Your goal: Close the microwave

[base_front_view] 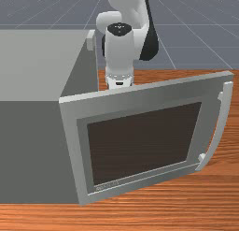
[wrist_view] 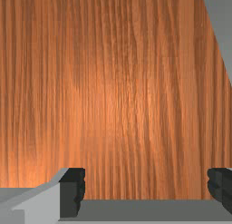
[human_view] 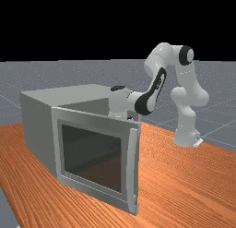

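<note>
The grey microwave [base_front_view: 32, 66] stands at the front view's left, its door [base_front_view: 140, 87] swung wide open toward the front view's right, a curved handle [base_front_view: 223, 125] at the free edge. My gripper [base_front_view: 119, 84] is behind the door in the front view, its lower part hidden by the panel. In the far view the hand [human_view: 119, 102] is between the microwave body [human_view: 39, 125] and the door [human_view: 94, 118]. The wrist view has my gripper [wrist_view: 146, 187] open with nothing between its fingers, and a grey surface [wrist_view: 145, 210] lies beneath them; contact cannot be told.
Orange-brown wooden table [wrist_view: 113, 82] lies below the hand. Another grey surface [wrist_view: 222, 28] slants beyond the table in the wrist view. Table [human_view: 189, 176] extends from the door toward the arm's base [human_view: 186, 137].
</note>
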### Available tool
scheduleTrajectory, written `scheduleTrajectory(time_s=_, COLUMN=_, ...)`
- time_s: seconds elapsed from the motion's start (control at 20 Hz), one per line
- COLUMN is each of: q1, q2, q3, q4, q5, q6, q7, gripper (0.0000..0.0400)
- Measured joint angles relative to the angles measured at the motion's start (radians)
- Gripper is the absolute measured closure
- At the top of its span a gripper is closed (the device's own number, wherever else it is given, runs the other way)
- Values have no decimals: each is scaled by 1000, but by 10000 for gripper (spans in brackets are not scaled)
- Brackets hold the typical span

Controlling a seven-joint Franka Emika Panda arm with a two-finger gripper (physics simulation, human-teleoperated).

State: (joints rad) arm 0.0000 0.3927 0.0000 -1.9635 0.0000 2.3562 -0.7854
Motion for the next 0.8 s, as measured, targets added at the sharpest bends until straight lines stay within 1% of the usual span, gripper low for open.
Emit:
scheduleTrajectory(time_s=0.05, q1=0, q2=0, q3=0, q4=0, q5=0, q6=0, q7=0, gripper=157)
scheduleTrajectory(time_s=0.1, q1=0, q2=0, q3=0, q4=0, q5=0, q6=0, q7=0, gripper=252)
scheduleTrajectory(time_s=0.15, q1=0, q2=0, q3=0, q4=0, q5=0, q6=0, q7=0, gripper=310)
scheduleTrajectory(time_s=0.2, q1=0, q2=0, q3=0, q4=0, q5=0, q6=0, q7=0, gripper=346)
scheduleTrajectory(time_s=0.25, q1=0, q2=0, q3=0, q4=0, q5=0, q6=0, q7=0, gripper=367)
scheduleTrajectory(time_s=0.3, q1=4, q2=-1, q3=-3, q4=-2, q5=-8, q6=1, q7=7, gripper=223)
scheduleTrajectory(time_s=0.35, q1=0, q2=-2, q3=0, q4=-2, q5=-1, q6=0, q7=-2, gripper=135)
scheduleTrajectory(time_s=0.4, q1=0, q2=-2, q3=0, q4=-2, q5=-1, q6=-1, q7=-3, gripper=82)
scheduleTrajectory(time_s=0.45, q1=0, q2=-4, q3=1, q4=-2, q5=-1, q6=-3, q7=-4, gripper=50)
scheduleTrajectory(time_s=0.55, q1=0, q2=-15, q3=0, q4=-5, q5=-1, q6=-8, q7=0, gripper=18)
scheduleTrajectory(time_s=0.65, q1=0, q2=-32, q3=0, q4=-6, q5=-1, q6=-20, q7=0, gripper=7)
scheduleTrajectory(time_s=0.7, q1=-5, q2=-36, q3=5, q4=6, q5=14, q6=-45, q7=-13, gripper=4)
scheduleTrajectory(time_s=0.75, q1=0, q2=-55, q3=0, q4=-7, q5=1, q6=-35, q7=-1, gripper=2)
scheduleTrajectory(time_s=0.8, q1=0, q2=-64, q3=0, q4=0, q5=0, q6=-51, q7=-1, gripper=2)
